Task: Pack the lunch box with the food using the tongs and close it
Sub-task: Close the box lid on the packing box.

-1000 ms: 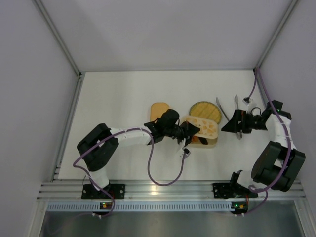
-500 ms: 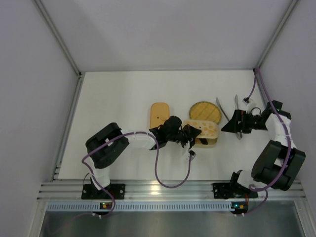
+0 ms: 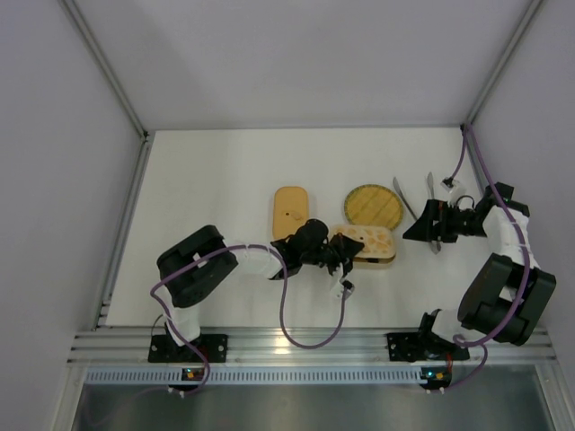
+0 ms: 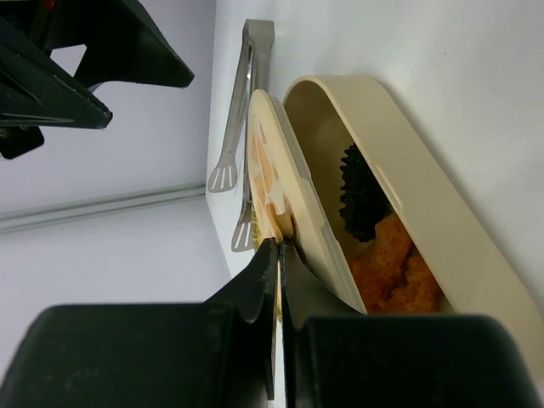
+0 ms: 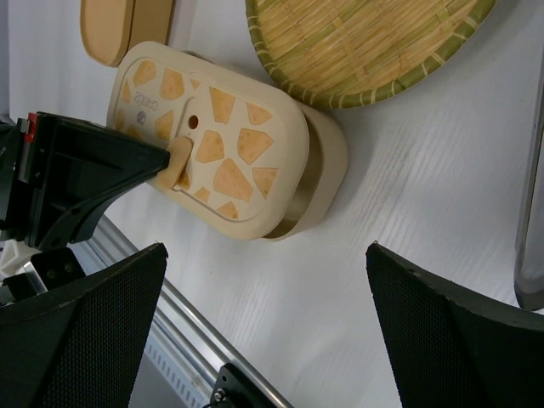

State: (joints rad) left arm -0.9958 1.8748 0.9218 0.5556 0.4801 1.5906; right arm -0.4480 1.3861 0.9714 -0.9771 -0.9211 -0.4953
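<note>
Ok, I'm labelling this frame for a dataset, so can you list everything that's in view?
lunch box: one, cream, middle of the table, partly uncovered
lid: one, cream with orange patches, tilted over the lunch box
food: orange chunks and one dark spiky piece, inside the lunch box; exact count hidden
plate: one, yellow-green woven, round, just beyond the lunch box
tongs: one pair, silver, on the table right of the plate
tan oblong piece: one, orange-tan, left of the plate
table: one, white
left gripper: black, shut on the lid's tab
right gripper: black, open, holding nothing, beside the tongs
</note>
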